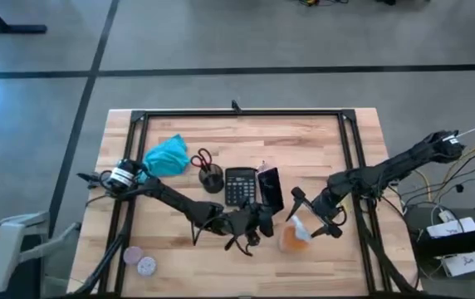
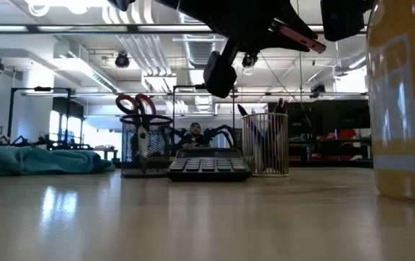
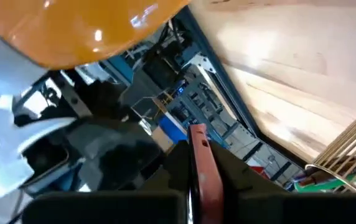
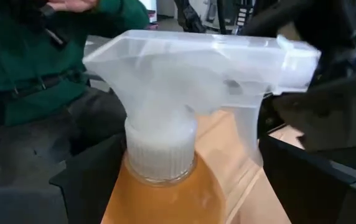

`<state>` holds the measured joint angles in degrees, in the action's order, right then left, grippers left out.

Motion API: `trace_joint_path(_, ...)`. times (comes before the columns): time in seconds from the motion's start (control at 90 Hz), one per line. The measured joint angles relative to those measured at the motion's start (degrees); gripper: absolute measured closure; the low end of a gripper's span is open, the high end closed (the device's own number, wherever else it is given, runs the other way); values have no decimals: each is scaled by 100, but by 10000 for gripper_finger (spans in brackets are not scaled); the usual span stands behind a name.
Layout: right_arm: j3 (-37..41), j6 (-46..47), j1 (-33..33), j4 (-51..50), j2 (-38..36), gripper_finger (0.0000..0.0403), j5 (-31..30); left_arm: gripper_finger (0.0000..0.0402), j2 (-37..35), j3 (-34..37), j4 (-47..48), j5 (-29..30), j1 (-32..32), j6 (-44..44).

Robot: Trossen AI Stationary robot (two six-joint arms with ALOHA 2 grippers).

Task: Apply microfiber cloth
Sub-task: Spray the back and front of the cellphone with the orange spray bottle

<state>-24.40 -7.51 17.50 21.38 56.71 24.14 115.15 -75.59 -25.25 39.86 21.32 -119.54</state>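
The table (image 1: 329,257) has open wood along its front. The left arm reaches low across it, its gripper (image 1: 250,235) just before the calculator (image 1: 239,187); its jaws hold a thin object. The right gripper (image 1: 308,220) stands around the orange bottle (image 1: 295,236), fingers at either side of its neck. The cloth (image 1: 168,156) lies bunched at the back left, well apart from both.

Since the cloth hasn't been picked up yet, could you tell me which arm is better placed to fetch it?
Probably left. The cloth lies at the table's far left, beside the left arm's base. The left gripper hovers mid-table, holding a thin object. The right gripper is at the spray bottle, farther off.
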Motion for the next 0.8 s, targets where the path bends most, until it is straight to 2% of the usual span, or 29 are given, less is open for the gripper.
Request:
trace_joint_path(0.2, -99, -61, 29, -18, -1, 48, -13, 389, 0, 0, -49, 37, -4, -411)
trace_joint_path(0.511, -121, 192, 37, -158, -2, 48, -19, 389, 0, -2, -67, -35, -44, -446)
trace_joint_path(0.8, -160, -107, 37, -133, -2, 48, -129, 389, 0, -2, -68, -85, -63, -447)
